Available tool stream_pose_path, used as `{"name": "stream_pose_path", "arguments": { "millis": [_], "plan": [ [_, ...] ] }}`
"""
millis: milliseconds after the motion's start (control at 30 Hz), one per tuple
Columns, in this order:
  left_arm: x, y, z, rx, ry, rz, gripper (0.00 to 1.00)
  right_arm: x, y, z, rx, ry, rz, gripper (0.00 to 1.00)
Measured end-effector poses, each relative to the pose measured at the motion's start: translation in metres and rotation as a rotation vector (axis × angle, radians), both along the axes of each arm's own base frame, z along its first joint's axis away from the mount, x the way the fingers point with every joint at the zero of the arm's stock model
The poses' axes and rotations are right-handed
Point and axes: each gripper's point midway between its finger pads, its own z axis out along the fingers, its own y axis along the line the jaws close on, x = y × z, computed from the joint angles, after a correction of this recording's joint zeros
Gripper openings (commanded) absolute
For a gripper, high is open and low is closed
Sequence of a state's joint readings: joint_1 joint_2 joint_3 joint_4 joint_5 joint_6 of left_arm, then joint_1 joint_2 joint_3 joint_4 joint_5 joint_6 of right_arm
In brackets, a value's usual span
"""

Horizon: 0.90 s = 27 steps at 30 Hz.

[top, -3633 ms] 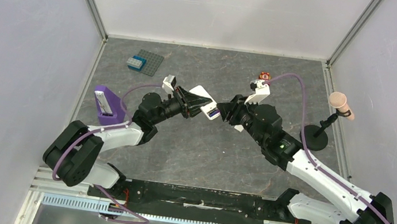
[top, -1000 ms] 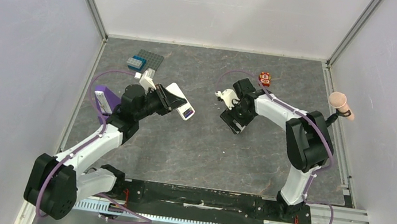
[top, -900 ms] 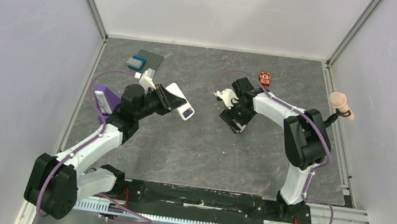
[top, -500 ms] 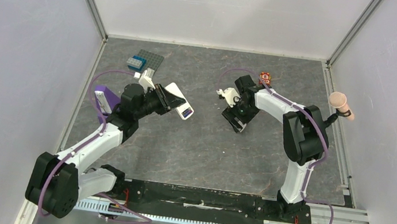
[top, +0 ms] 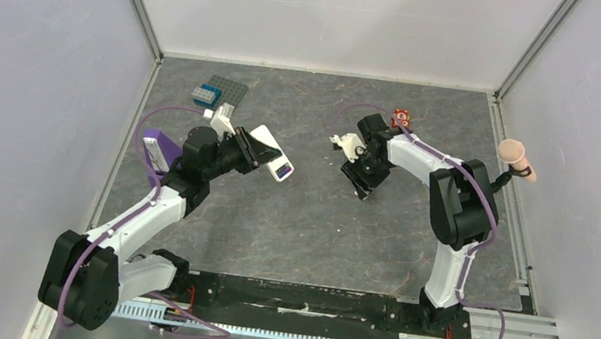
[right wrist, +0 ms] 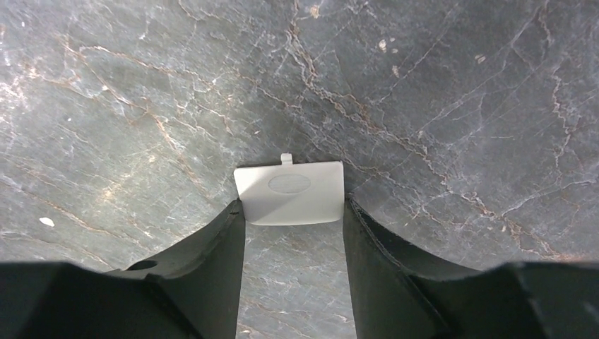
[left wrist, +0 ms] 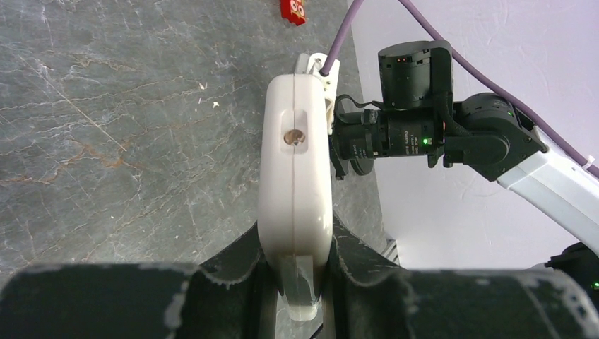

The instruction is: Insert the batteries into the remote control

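1. Your left gripper (left wrist: 295, 265) is squeezed tight on the remote control (left wrist: 294, 176). It holds the remote up off the gray table (top: 307, 223), thin edge toward the wrist camera.
2. In the top view, a bluish-purple bit (top: 282, 170) shows at the remote's free end. It is too small to tell what it is.
3. Your right gripper (right wrist: 292, 219) is pinched on a small white cover (right wrist: 289, 192). The cover is flat and has a little tab.
4. A red toy block (top: 400, 117) sits just beside your right arm.
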<state>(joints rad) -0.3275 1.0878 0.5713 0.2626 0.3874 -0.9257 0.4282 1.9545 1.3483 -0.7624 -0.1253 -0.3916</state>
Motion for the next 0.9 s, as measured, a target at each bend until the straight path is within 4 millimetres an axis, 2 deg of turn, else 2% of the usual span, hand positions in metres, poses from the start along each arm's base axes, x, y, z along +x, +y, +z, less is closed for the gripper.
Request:
{"name": "stream_pose_path", "arguments": {
  "millis": [167,300,400,600,767,900],
  "plan": [
    [0.0,-0.002,0.0,-0.005,-0.005,-0.012,0.02,-0.005,0.007,0.003,0.047,0.002,-0.043,0.38],
    [0.0,-0.005,0.003,-0.018,-0.042,-0.03,0.02,-0.023,0.02,0.016,0.126,-0.032,-0.049,0.38],
    [-0.001,-0.005,0.003,-0.014,-0.069,-0.038,0.02,-0.045,0.038,0.043,0.214,-0.107,-0.015,0.38],
    [-0.004,-0.009,0.001,0.004,-0.123,-0.049,0.02,-0.085,0.086,0.109,0.454,-0.317,0.09,0.39],
    [-0.021,-0.034,0.006,0.066,-0.223,-0.139,0.02,-0.105,0.122,0.148,0.602,-0.418,0.13,0.4],
    [-0.034,-0.05,0.014,0.122,-0.307,-0.193,0.02,-0.113,0.139,0.166,0.657,-0.469,0.14,0.4]
  ]
}}
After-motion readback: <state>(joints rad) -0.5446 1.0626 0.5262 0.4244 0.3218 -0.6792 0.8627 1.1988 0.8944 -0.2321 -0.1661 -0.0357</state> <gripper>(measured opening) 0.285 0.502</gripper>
